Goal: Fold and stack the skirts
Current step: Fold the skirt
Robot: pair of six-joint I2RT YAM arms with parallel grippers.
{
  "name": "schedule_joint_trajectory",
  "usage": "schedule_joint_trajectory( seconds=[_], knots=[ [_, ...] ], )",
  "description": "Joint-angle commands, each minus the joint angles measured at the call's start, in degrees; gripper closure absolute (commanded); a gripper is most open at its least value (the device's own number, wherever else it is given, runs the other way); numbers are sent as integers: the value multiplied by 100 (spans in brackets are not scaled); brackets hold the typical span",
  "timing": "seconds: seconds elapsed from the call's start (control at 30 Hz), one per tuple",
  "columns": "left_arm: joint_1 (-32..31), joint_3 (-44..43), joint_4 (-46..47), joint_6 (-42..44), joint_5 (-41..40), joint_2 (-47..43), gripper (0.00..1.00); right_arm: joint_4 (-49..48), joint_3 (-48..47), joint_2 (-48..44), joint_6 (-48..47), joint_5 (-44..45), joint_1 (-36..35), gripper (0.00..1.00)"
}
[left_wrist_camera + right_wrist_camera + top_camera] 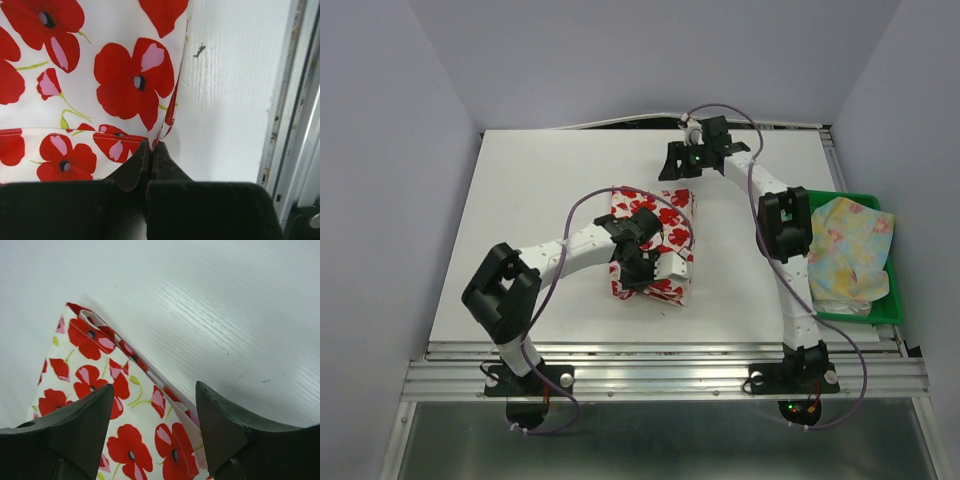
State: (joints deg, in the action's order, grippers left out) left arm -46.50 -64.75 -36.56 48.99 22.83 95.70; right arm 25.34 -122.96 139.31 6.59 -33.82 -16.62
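While the left gripper (151, 147) has its two fingers pressed together, pinching a thin fold at the near edge of the red-flower skirt (665, 215), the right gripper (152, 390) stands wide open with nothing between its fingers. The red-flower skirt lies folded into a rough rectangle near the middle of the white table (540, 220). The left arm reaches across from the near left, so its wrist covers the skirt's near half in the top view. Seen from the left wrist, the dark fingertips (132, 170) meet where the cloth ends and bare table begins, with a hemmed layer running across just beyond them. The right arm stretches up the right side of the table and bends left, its gripper hanging at the far side of the skirt. Its wrist view looks down on a corner of the cloth where several layers show at the edge; whether the fingers touch it I cannot tell. The yellow floral skirt (850, 245) lies crumpled in the green tray (880, 317) at the table's right edge, well apart from both grippers.
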Motion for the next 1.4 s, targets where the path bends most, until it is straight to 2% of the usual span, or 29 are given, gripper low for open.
schedule_joint_trajectory(
  seconds=[0.0,0.17,0.33,0.43,0.63,0.93,1.37],
  knots=[
    [-26,-590,-939,-162,599,80,100,-231,-27,439,-158,-352,-60,31],
    [-17,-1126,-1433,-92,810,203,100,-249,665,387,-771,-766,-227,42],
    [149,-1864,-1785,-109,934,475,100,13,1150,291,-1133,-1432,-341,65],
    [369,-2172,-1837,-127,829,651,100,50,1537,98,-1274,-1697,-394,73],
    [642,-2955,-1899,-57,556,950,100,76,2091,-193,-1582,-2014,-509,81],
    [958,-3289,-1636,110,187,1301,100,208,2671,-571,-1872,-2462,-676,83],
    [1213,-3079,-985,295,-50,1627,100,331,2619,-589,-1854,-2585,-728,82]
  ],
)
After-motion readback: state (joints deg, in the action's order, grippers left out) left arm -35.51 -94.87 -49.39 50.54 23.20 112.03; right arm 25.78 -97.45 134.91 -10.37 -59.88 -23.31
